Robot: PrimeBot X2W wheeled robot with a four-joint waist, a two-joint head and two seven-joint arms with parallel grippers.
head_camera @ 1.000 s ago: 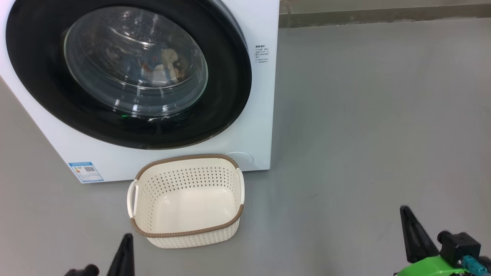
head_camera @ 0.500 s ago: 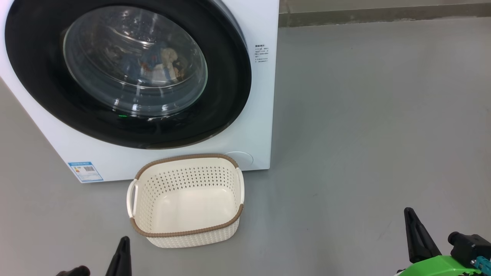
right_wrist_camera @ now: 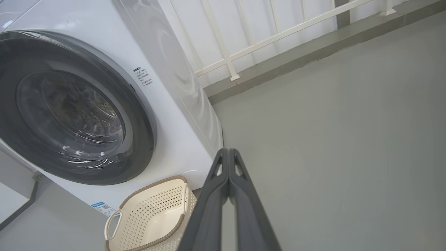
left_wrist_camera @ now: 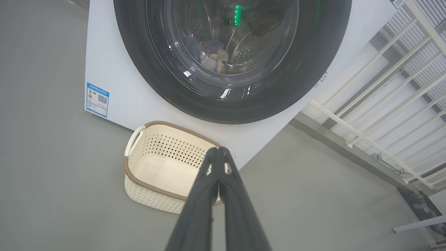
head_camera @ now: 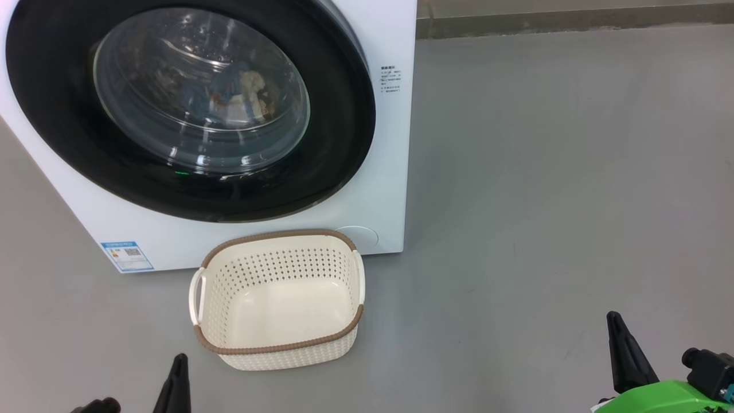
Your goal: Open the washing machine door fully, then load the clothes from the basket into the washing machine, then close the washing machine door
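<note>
Small blue and cream clothes (head_camera: 241, 97) are seen behind the closed round black-rimmed washing machine door (head_camera: 344, 115) of the big white washing machine (head_camera: 390, 172), the cream perforated plastic basket (head_camera: 287, 360) empty just in front, left pincer (left_wrist_camera: 218, 150) and right pincer (right_wrist_camera: 228, 151) pressed shut on nothing; a latch not fully caught could let the door be swung open.

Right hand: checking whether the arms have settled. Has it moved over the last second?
Yes. In the head view the right hand has drifted slightly right and down, away from the basket, which sits where it was.
</note>
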